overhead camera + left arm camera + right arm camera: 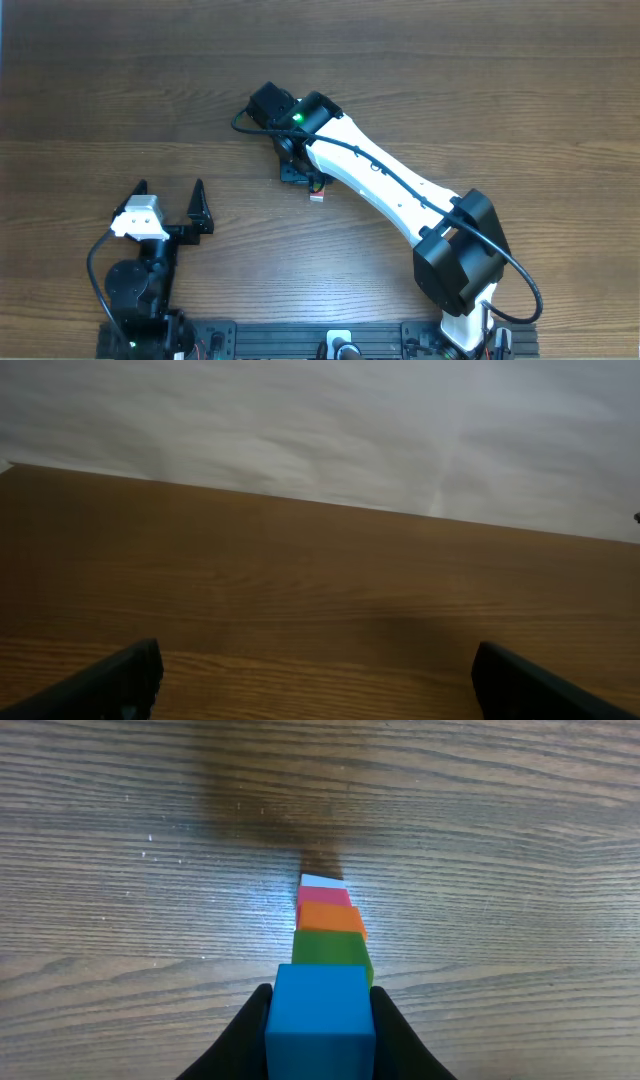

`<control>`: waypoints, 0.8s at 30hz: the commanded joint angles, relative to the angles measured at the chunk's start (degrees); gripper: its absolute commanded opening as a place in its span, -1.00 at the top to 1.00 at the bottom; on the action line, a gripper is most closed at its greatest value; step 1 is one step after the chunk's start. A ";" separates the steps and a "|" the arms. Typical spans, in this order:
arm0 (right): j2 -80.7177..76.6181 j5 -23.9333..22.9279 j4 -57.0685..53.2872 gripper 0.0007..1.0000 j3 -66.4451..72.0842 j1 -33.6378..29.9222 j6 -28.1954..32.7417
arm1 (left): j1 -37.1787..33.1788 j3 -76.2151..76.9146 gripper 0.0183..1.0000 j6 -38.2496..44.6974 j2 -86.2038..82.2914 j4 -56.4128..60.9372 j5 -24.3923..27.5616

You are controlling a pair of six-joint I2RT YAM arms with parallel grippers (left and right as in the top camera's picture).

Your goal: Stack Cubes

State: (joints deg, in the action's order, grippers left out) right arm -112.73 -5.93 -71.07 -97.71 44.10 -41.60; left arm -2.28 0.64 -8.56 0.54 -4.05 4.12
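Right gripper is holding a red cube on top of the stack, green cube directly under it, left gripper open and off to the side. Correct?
Not quite. The cube between the right gripper's fingers is a blue cube, not a red one, as the right wrist view shows. The rest holds: the green cube is directly under it, and the left gripper is open, off to the side.

A: Where does the top camera sit?
B: High above the counter point(420, 60), looking straight down, with the arm bases point(135, 295) along its bottom edge.
A: And the left wrist one?
B: Low behind the left end effector point(320, 690), facing almost level across the counter to a pale wall point(320, 430).
A: The right?
B: Close over the right end effector point(320, 1035), looking steeply down past the blue cube point(320, 1010) it grips. Below is the same wood grain the top view shows.
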 commanded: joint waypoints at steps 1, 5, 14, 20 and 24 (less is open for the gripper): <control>-0.87 0.28 0.20 0.83 -0.04 0.28 -0.15 | -0.24 -0.31 -1.00 0.83 -0.37 -0.04 0.35; -0.87 0.28 0.46 0.74 -0.04 0.20 -0.15 | -0.24 -0.31 -1.00 0.83 -0.37 -0.04 0.35; -0.87 0.28 0.37 0.43 -0.04 0.17 -0.13 | -0.24 -0.31 -1.00 0.83 -0.37 -0.04 0.35; -0.87 0.31 0.15 0.45 -0.04 0.17 -0.15 | -0.24 -0.31 -1.00 0.83 -0.37 -0.04 0.35; -0.87 0.31 -0.15 0.50 -0.04 0.17 -0.17 | -0.24 -0.31 -1.00 0.83 -0.37 -0.04 0.35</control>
State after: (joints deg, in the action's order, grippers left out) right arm -112.73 -5.74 -70.78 -97.71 44.10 -41.80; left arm -2.28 0.64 -8.56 0.54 -4.05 4.12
